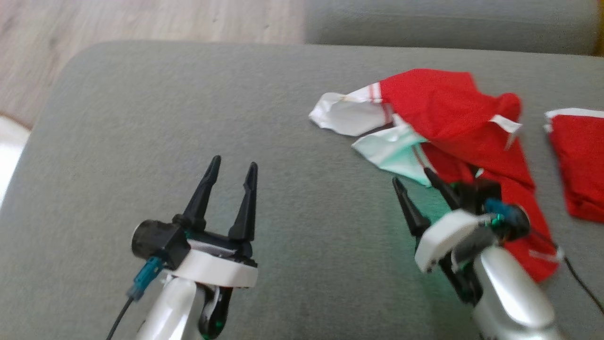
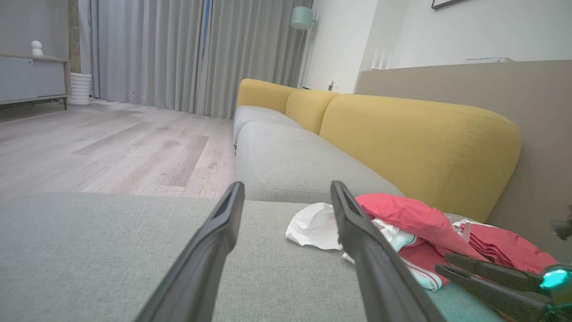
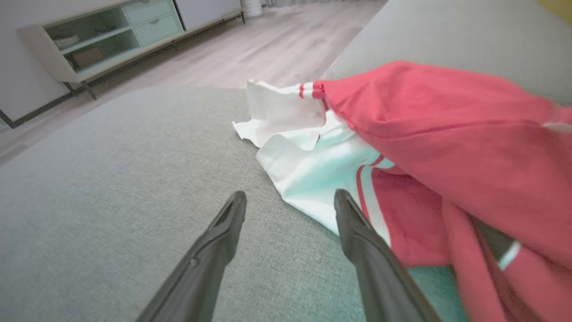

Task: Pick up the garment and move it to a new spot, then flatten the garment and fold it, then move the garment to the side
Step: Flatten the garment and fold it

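Note:
The garment (image 1: 453, 123) is a crumpled red top with white, red-striped sleeve ends, lying on the right half of the grey cushion (image 1: 188, 118). It also appears in the left wrist view (image 2: 402, 219) and the right wrist view (image 3: 447, 134). My right gripper (image 1: 415, 177) is open at the garment's near edge, one finger beside the white sleeve, holding nothing; in its wrist view the fingers (image 3: 348, 223) stand apart over the cushion and the sleeve hem. My left gripper (image 1: 233, 165) is open over bare cushion, well left of the garment, fingertips (image 2: 232, 197) apart.
A second red cloth (image 1: 580, 160) lies at the cushion's right edge. Wooden floor (image 1: 118, 23) lies beyond the cushion's far-left corner. A yellow sofa backrest (image 2: 415, 143) rises behind the garment. A low cabinet (image 3: 111, 40) stands across the floor.

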